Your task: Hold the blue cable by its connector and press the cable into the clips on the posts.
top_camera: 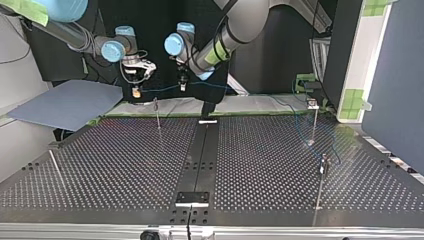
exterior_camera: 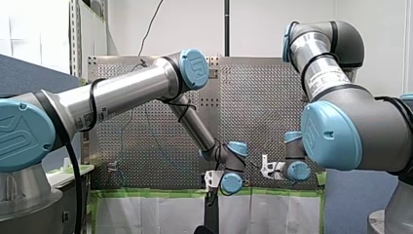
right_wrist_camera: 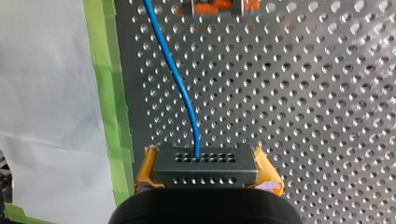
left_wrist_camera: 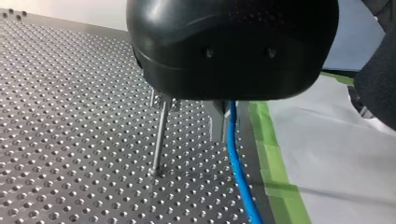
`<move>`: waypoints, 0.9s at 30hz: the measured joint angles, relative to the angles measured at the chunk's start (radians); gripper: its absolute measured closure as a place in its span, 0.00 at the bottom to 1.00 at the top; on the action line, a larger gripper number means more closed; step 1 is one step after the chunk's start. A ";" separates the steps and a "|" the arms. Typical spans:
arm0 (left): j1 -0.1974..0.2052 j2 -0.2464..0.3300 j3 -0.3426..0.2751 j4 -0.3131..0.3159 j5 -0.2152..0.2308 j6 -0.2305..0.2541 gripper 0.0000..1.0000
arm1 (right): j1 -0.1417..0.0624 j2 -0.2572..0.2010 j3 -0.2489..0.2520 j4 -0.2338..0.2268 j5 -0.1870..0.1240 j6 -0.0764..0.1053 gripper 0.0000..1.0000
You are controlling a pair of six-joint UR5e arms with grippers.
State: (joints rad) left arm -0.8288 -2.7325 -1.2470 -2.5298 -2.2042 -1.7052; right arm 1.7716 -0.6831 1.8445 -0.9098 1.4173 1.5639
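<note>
Yellow-padded right pincer [right_wrist_camera: 205,161] grips connector [right_wrist_camera: 205,171], pointing down.

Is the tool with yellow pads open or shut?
Shut: the yellow pads of my right tool squeeze the connector, blue cable leading out.

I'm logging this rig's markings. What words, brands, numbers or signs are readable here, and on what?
No text reads clearly in any view.
White label on my right arm: print too blurred to read.
Raised mark on the blue joint cap of my left arm: only a shape, not legible.
</note>
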 joint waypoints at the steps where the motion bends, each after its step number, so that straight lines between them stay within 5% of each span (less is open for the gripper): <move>1: 0.002 0.000 0.003 0.003 0.005 0.000 1.00 | -0.009 0.000 0.002 -0.003 -0.010 0.000 1.00; 7: 0.010 -0.002 0.016 0.029 0.030 -0.008 1.00 | -0.061 0.000 0.004 -0.029 -0.062 0.005 1.00; 11: 0.016 -0.014 0.034 0.035 0.047 -0.014 1.00 | -0.087 0.000 0.005 -0.061 -0.098 0.025 1.00; 19: 0.018 -0.070 0.098 0.025 0.066 -0.050 1.00 | -0.117 0.000 0.004 -0.129 -0.169 0.082 1.00; 27: 0.021 -0.081 0.137 0.029 0.077 -0.066 1.00 | -0.128 0.000 0.005 -0.157 -0.211 0.102 1.00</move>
State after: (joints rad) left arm -0.8078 -2.8134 -1.1100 -2.5004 -2.1272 -1.7713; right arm 1.6431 -0.6831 1.8494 -1.0672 1.2060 1.6662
